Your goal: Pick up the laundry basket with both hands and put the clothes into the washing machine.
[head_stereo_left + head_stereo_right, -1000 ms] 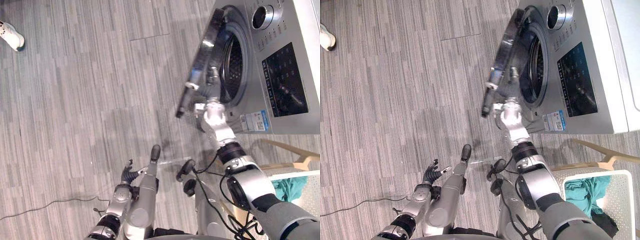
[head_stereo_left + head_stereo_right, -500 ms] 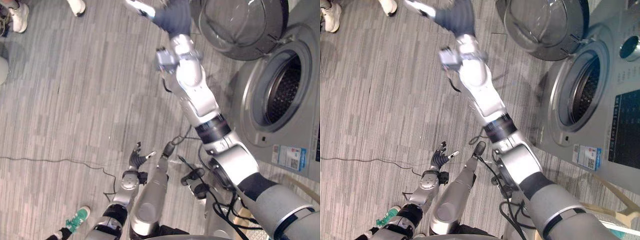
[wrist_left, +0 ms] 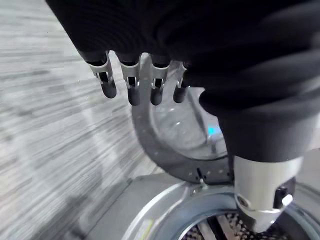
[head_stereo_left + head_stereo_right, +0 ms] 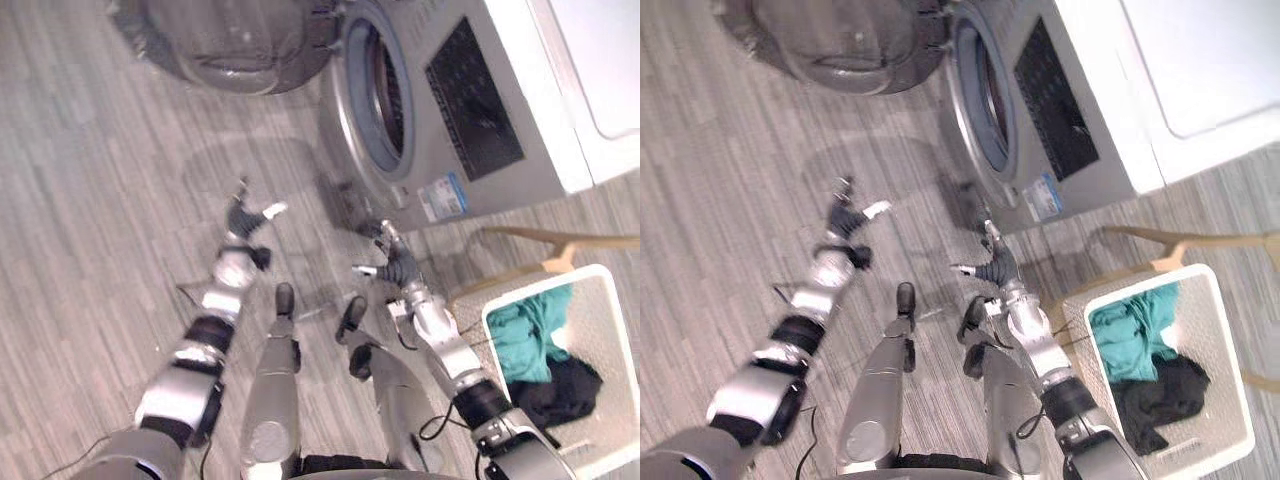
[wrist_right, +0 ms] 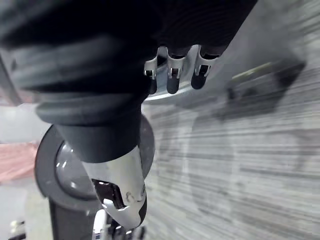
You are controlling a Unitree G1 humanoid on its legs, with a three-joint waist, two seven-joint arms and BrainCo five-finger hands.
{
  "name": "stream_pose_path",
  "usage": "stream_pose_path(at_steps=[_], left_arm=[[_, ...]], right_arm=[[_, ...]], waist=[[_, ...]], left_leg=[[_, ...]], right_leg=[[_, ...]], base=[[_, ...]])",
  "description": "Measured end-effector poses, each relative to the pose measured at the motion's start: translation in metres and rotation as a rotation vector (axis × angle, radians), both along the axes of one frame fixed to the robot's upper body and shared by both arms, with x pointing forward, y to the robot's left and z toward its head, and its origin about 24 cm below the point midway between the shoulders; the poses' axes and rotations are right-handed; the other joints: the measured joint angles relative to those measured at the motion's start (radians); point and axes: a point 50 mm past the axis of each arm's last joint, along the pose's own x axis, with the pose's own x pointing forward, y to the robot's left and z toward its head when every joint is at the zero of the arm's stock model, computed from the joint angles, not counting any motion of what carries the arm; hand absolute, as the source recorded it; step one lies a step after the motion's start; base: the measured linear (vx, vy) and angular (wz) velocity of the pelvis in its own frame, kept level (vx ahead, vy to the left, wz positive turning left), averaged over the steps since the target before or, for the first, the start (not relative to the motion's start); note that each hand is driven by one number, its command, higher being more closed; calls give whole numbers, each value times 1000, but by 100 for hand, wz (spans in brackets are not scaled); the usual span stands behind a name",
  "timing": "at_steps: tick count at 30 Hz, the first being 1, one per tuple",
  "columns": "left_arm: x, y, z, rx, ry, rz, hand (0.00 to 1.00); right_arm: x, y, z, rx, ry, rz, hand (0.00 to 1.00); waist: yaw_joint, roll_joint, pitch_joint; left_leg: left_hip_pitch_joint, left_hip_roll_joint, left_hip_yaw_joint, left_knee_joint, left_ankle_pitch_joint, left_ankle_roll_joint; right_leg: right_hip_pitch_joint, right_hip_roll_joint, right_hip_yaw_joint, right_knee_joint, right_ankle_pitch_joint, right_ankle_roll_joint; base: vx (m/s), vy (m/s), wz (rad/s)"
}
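The white laundry basket (image 4: 1228, 375) stands on a wooden chair at the lower right, holding a teal garment (image 4: 1130, 335) and a black one (image 4: 1155, 400). The silver washing machine (image 4: 520, 150) lies beyond it, its drum opening (image 4: 385, 85) uncovered and its round glass door (image 4: 235, 40) swung wide open. My left hand (image 4: 243, 215) hovers over the floor in front of the door, fingers (image 3: 130, 87) straight, holding nothing. My right hand (image 4: 397, 262) hangs open near the machine's lower front corner, left of the basket and apart from it, its fingers (image 5: 172, 77) relaxed.
The chair's light wooden frame (image 4: 545, 240) shows between the machine and the basket, close to the basket's far rim. Grey striped floor (image 4: 90, 200) spreads out on the left.
The camera has swung, so the whole scene has shifted. My right arm, stretched far out by the door half a second ago, has drawn back low beside the machine. The door stands wide open.
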Motion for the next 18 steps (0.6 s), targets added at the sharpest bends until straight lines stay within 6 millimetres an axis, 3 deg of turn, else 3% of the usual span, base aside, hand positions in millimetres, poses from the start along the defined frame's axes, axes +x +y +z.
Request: stream_pose_path(at_steps=[2,4,7,11,18], left_arm=[[2,24,24,42,-22,70,0],[1,41,36,46,-26,126,0],[-4,59,37,-30,-22,205,0],[-4,60,38,-97,-29,214,0],[-11,70,62,-193,-161,243,0]], right_arm=[[-2,-5,-2,11,4,-2,0],[-2,-5,0,30,-5,-8,0],[-10,-4,5,134,-31,-41,0],[-24,-10,21,251,-108,-78,0],[-46,-40,37,315,-201,-198,0]], waist=[[-28,-16,1],[-50,-29,3],[-66,-37,7],[-67,-45,10],[-41,-49,13]], left_leg=[[-26,3,26,27,-11,15],[-38,9,43,37,-16,24],[-68,18,72,74,-36,36],[-137,53,101,163,-81,44],[-179,86,108,226,-113,45]], right_leg=[[-17,7,30,-23,33,8],[-27,8,49,-39,52,10],[-41,14,76,-69,81,21],[-69,31,94,-102,100,40],[-85,37,62,-97,107,39]], base=[[7,74,-38],[19,71,-33],[17,64,-30],[-3,41,-34],[39,10,-9]])
